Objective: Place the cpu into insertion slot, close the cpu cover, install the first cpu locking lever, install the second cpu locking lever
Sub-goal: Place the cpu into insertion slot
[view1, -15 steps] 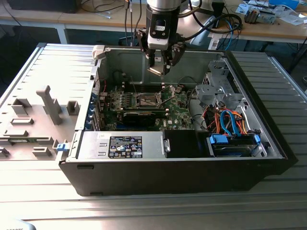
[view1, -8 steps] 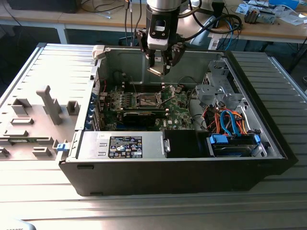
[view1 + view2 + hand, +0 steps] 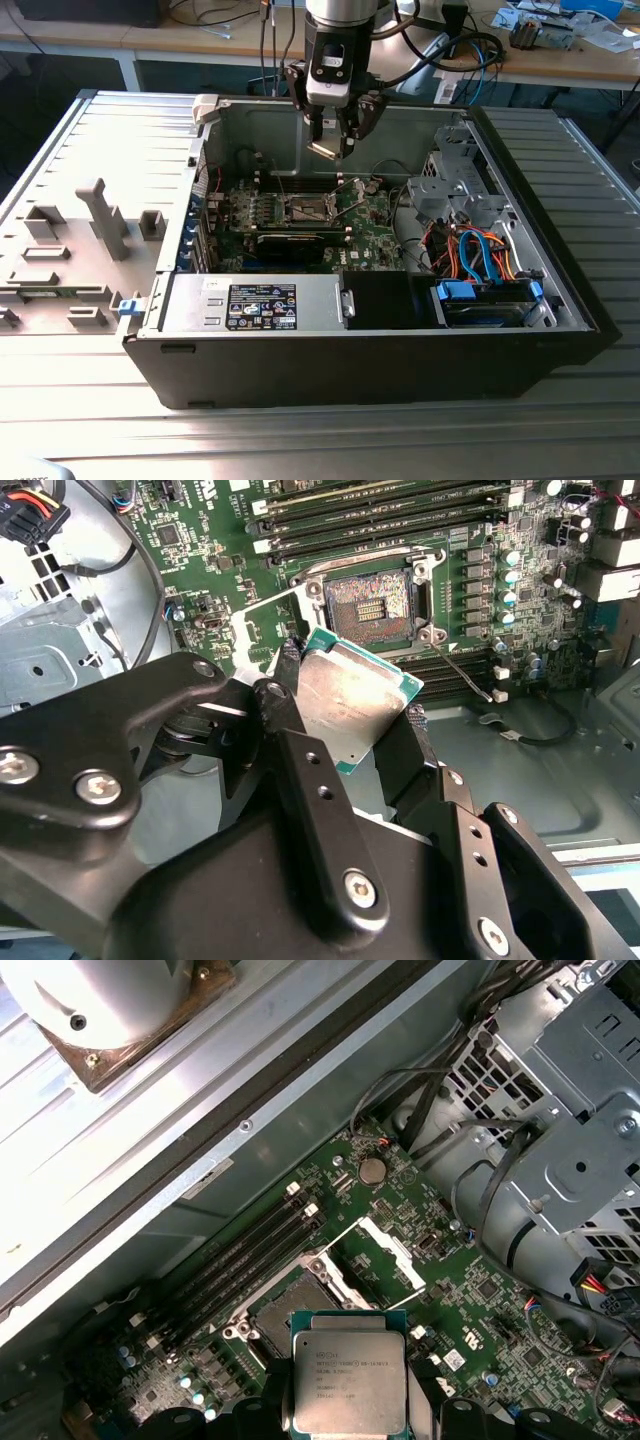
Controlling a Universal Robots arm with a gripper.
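Computer case (image 3: pixel 300 375) open, motherboard (image 3: pixel 372 215) flat inside. Insertion slot (image 3: pixel 370 605) bare, cpu cover (image 3: pixel 388 1250) standing open beside it. Your pincer (image 3: pixel 350 695) grips the cpu (image 3: pixel 355 720) by opposite edges. The slot lies below the pincer, well apart and slightly offset.
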